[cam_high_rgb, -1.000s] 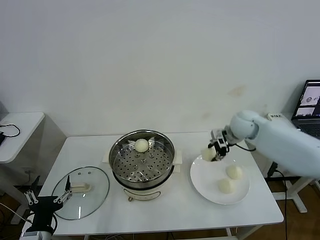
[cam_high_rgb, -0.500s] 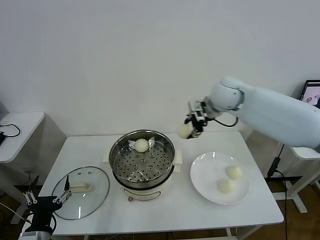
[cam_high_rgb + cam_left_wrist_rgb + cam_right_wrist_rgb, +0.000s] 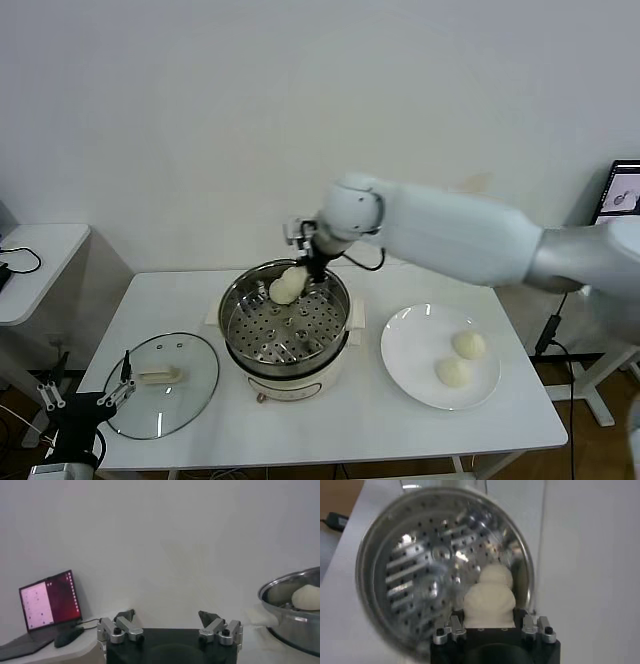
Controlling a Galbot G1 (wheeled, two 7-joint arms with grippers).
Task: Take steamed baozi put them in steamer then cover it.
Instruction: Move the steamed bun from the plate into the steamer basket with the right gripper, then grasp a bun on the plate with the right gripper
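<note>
My right gripper (image 3: 302, 270) reaches in over the far rim of the steel steamer (image 3: 240, 335) and is shut on a steamed baozi (image 3: 489, 604). That bun hangs just above the perforated tray, close against a second baozi (image 3: 496, 574) lying on the tray. Two more baozi (image 3: 467, 344) (image 3: 453, 371) lie on the white plate (image 3: 405, 350) at the right. The glass cover (image 3: 190, 385) lies flat on the table left of the steamer, cream handle up. My left gripper (image 3: 85, 402) is parked open above the table's front left corner, near the cover's edge.
A small side table (image 3: 35, 260) stands at the far left and a laptop (image 3: 620, 205) at the far right. The left wrist view shows the steamer's rim (image 3: 280, 592) off to one side and another laptop (image 3: 47, 602).
My right arm has carried the baozi from above the plate leftwards, up and over into the steamer. The left gripper has barely moved.
</note>
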